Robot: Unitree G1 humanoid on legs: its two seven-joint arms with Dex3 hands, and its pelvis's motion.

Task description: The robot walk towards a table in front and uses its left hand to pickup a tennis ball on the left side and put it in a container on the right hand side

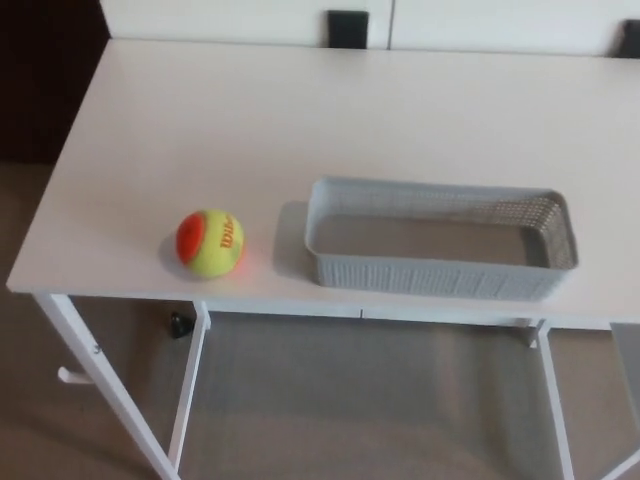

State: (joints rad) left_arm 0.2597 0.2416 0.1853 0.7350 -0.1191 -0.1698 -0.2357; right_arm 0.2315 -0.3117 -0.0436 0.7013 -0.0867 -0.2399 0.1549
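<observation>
A white table (300, 120) on thin white legs stood over a grey-brown floor (360, 400), with pale wall panels (240, 18) behind its far edge. The orange-and-yellow tennis ball (211, 243) lay near the front edge on the left, apart from the grey perforated container (430, 275) sitting to its right. Neither the left hand nor the right hand showed in the head view, so their state could not be told.

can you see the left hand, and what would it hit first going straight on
No hand shows, so its line can't be told. The ball lies front left on the table, likely first.
</observation>
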